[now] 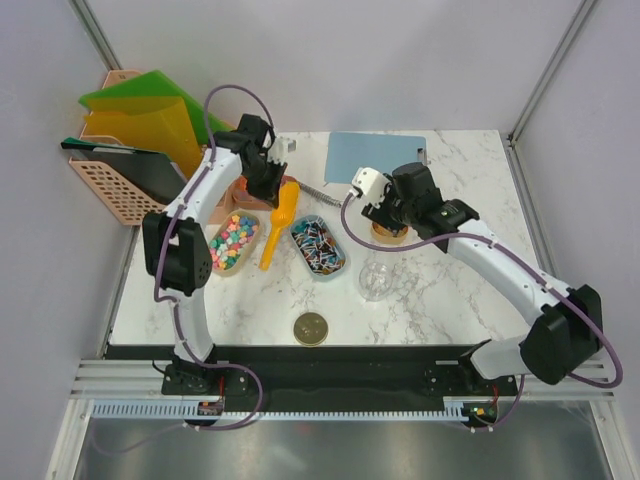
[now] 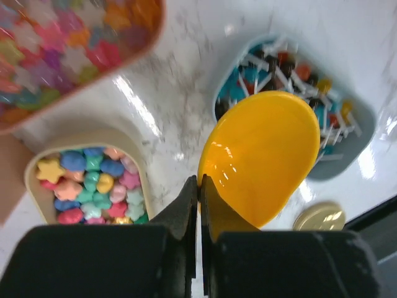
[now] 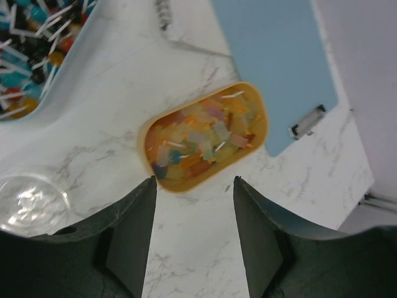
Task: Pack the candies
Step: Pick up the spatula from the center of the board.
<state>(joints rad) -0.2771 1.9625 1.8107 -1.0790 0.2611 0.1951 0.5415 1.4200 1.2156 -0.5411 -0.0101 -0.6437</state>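
- My left gripper [image 2: 200,186] is clenched on the edge of the orange scoop [image 2: 267,155]. The jaws hide the contact itself.
- My right gripper [image 3: 194,186] hangs released above a tray [image 3: 265,124] of candies [image 3: 201,136].
- The candies are probably light, hard and prone to rolling, so scoop them rather than pinch.
- More trays sit left of the table's centre, blurred.

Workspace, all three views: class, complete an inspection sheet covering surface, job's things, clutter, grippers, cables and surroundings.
Surface: marble table, no loose candies seen.
Job's things: pastel star candies, wrapped candies, orange-yellow candies; clear jar looks empty.
Clutter: orange scoop, gold lid.
Grippers: left gripper shut at the scoop's rim, grip unclear; right gripper open above the orange-yellow candies.
Cables: purple cables loop along both arms.
Surroundings: pink basket holding folders; blue clipboard.
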